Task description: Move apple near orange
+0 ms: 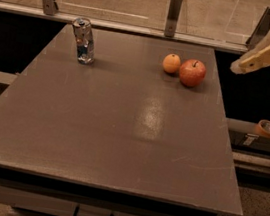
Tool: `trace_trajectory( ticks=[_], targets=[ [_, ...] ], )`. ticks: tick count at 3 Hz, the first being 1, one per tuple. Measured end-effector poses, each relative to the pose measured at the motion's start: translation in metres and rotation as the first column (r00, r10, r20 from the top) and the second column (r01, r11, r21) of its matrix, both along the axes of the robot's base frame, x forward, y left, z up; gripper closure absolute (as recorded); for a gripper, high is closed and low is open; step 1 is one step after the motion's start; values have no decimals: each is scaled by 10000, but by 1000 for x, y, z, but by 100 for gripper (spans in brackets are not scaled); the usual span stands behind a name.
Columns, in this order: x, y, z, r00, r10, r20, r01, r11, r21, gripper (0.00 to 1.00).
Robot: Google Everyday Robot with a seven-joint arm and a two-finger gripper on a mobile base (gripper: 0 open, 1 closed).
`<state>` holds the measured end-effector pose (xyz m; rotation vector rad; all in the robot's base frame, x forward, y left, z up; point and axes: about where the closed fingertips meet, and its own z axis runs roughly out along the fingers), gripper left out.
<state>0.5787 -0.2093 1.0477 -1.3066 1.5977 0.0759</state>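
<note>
At the far right of the table (122, 128), the apple (192, 72) sits stem up. The orange (171, 63) lies just beside it, on the side nearer the can (84, 40); whether the two fruits touch cannot be confirmed. The hand (264, 52) is raised off the table, beyond its right edge at the upper right, well apart from both fruits. It is open. The can stands upright near the far left corner. A tape roll (266, 128) rests on a ledge right of the table.
</note>
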Motion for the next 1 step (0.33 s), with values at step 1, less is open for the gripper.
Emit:
trace_trajectory(
  ticks=[1],
  targets=[
    [-20,7,32,9970,325,708,-287,9981,-545,0]
  ],
)
